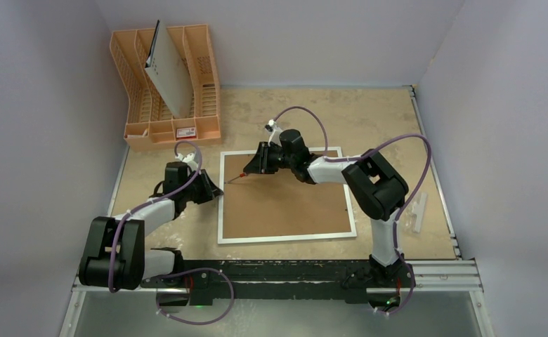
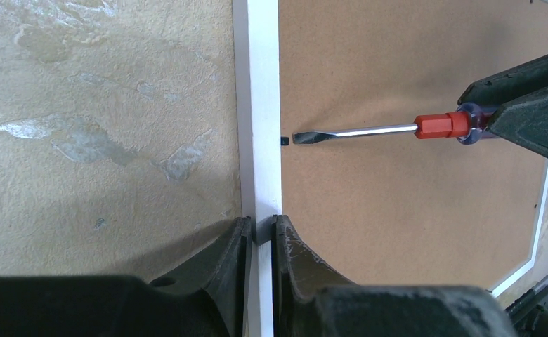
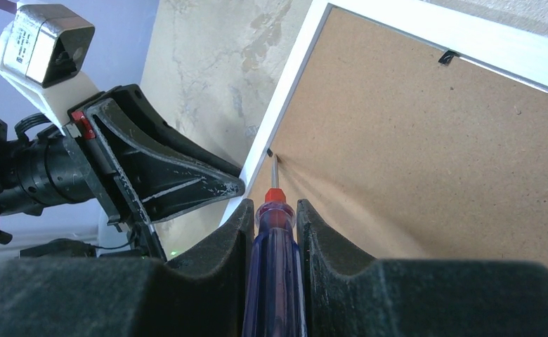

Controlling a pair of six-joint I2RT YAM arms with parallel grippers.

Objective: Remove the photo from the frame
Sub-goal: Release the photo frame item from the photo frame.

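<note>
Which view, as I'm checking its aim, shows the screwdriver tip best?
Left wrist: the screwdriver lies side-on, tip just short of a small black tab on the white frame. Right wrist looks down the handle, foreshortening it. The top view shows only a thin sliver.

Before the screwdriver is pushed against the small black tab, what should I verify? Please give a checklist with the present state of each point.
1. Screwdriver secure in the right pincer: ok, the handle sits between both fingers.
2. Blade aimed at the black tab: ok, the tip points straight at it; whether they touch, cannot tell.
3. Frame steadied: ok, the left pincer clamps the white border.
4. Frame lying back up: ok, the brown backing board faces up.
5. Second tab on the far edge released: cannot tell.
6. Photo safe from the blade: cannot tell, it is hidden under the board.
</note>
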